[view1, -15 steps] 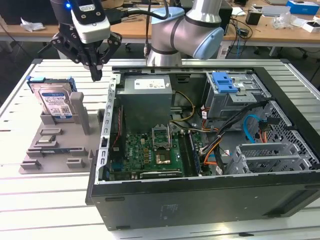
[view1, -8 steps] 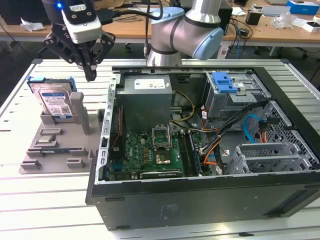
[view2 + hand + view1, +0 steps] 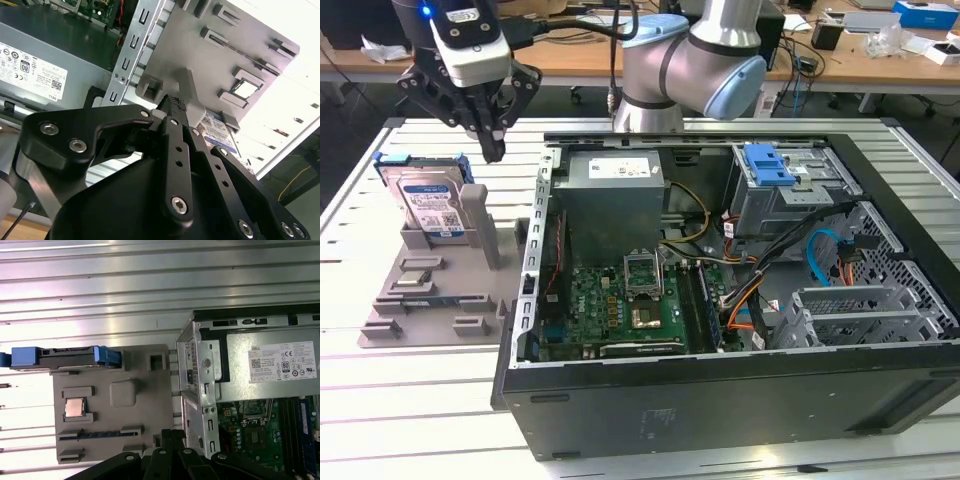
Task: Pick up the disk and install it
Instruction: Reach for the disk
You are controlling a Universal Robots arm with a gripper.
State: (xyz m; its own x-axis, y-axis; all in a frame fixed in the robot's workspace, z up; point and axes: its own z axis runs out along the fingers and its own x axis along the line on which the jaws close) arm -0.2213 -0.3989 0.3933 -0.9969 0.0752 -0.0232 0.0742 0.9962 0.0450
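Over the grey tray (image 3: 445, 288), my gripper (image 3: 492, 150) hangs closed and empty near the disk (image 3: 430, 205), which stands upright at the tray's corner, not yet picked up.

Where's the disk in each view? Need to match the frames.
Exterior view: the disk stands upright on the grey tray, at the exterior view's left.
Second wrist view: the disk's label shows at the tray's edge.
First wrist view: the disk is seen edge-on along the tray's edge, blue rails at both ends.
Shared landmark: the grey tray.
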